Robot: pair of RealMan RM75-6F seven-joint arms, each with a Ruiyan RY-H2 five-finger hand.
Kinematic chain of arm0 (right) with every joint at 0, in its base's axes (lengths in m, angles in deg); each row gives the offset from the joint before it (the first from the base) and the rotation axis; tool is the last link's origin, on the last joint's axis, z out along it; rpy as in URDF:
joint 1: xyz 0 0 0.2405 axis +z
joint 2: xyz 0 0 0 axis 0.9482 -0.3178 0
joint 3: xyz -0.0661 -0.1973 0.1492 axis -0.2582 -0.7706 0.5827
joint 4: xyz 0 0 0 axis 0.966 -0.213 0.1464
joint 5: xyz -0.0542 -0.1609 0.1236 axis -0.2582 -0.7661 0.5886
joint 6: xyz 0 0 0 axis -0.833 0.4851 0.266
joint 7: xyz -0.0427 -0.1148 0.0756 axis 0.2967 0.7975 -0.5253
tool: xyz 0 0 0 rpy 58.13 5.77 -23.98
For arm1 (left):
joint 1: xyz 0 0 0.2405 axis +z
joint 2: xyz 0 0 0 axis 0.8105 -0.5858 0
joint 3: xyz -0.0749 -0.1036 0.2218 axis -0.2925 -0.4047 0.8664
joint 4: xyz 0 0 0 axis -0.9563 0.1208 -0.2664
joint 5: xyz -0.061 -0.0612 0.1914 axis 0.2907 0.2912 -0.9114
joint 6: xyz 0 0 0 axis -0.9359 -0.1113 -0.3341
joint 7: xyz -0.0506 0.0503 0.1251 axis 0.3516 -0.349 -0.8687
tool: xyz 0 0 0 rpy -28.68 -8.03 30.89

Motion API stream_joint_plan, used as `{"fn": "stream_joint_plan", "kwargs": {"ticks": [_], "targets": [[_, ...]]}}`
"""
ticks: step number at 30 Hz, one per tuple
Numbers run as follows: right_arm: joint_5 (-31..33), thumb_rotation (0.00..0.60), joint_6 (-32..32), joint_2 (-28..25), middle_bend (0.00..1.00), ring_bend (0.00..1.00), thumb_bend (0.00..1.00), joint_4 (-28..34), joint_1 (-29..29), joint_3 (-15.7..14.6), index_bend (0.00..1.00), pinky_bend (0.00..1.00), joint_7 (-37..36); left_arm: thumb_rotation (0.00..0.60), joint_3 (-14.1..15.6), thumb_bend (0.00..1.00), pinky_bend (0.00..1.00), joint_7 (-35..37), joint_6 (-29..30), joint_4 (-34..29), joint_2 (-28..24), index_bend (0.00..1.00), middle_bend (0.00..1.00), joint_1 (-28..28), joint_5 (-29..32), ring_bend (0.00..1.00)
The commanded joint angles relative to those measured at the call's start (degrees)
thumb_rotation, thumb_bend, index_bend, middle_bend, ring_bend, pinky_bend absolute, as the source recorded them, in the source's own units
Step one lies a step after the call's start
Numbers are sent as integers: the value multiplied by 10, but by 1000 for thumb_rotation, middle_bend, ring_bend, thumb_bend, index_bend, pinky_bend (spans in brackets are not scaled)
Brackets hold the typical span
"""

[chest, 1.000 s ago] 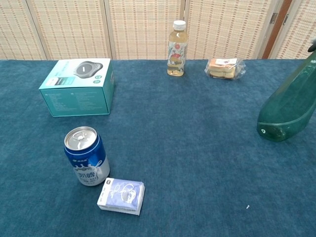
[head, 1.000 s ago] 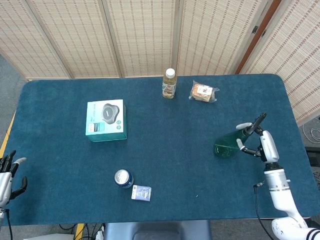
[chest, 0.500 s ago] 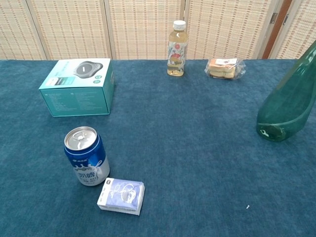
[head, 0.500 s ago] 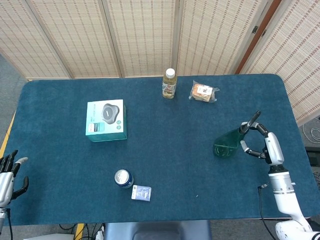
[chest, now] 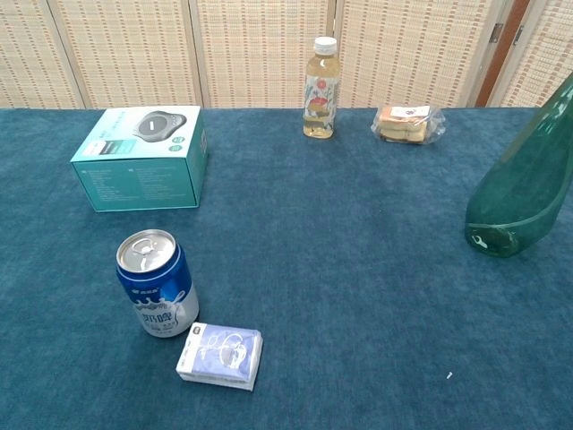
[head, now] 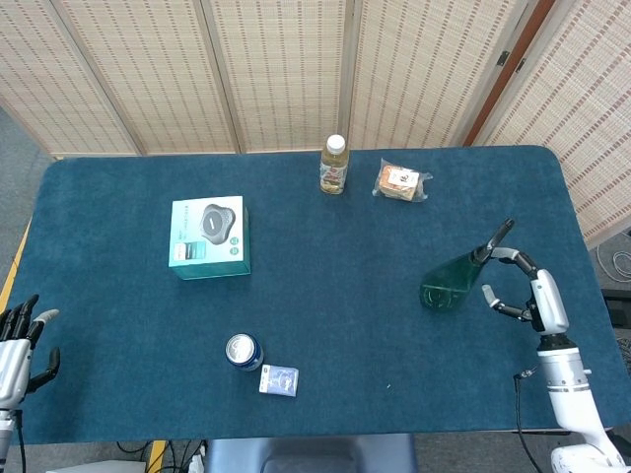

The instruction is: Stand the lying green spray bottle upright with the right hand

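The green spray bottle [head: 455,279] stood on its base near the right edge of the counter [head: 325,325], about midway between the far and near edges, its neck leaning toward that right edge. In the chest view the green spray bottle [chest: 524,188] rose tilted, its top cut off by the frame. The right robot hand [head: 521,288] was just beside the bottle on its right-edge side, fingers spread and curved around empty space; one fingertip reached up by the nozzle, though contact could not be judged. The left robot hand [head: 22,340] hung off the near left corner, fingers apart, holding nothing.
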Motion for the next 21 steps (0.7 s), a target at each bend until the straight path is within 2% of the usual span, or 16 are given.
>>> {"fn": "stream_joint_plan", "kwargs": {"ticks": [1, 11, 16, 19, 21], "targets": [[-3, 600, 3, -2, 367, 243, 253, 1, -5, -5, 336, 282, 0, 600, -3, 507, 0, -6, -1, -7, -2, 176, 0, -3, 2, 0], [-11, 600, 46, -45, 346, 224, 252, 46, -43, -18, 321, 282, 25, 600, -12, 508, 0, -66, -4, -62, -8, 176, 0, -23, -2, 0], [-9, 600, 43, -69, 339, 218, 252, 54, -62, -34, 320, 282, 30, 600, -15, 508, 0, -78, -3, -74, -10, 176, 0, -26, 2, 0], [-9, 600, 34, -93, 336, 217, 257, 58, -76, -54, 320, 282, 61, 600, -18, 508, 0, -76, -5, -78, -12, 176, 0, -28, 6, 0], [-6, 600, 38, -111, 333, 216, 266, 66, -88, -63, 320, 282, 109, 600, -18, 508, 0, -74, -8, -80, -14, 176, 0, -30, 6, 0]]}}
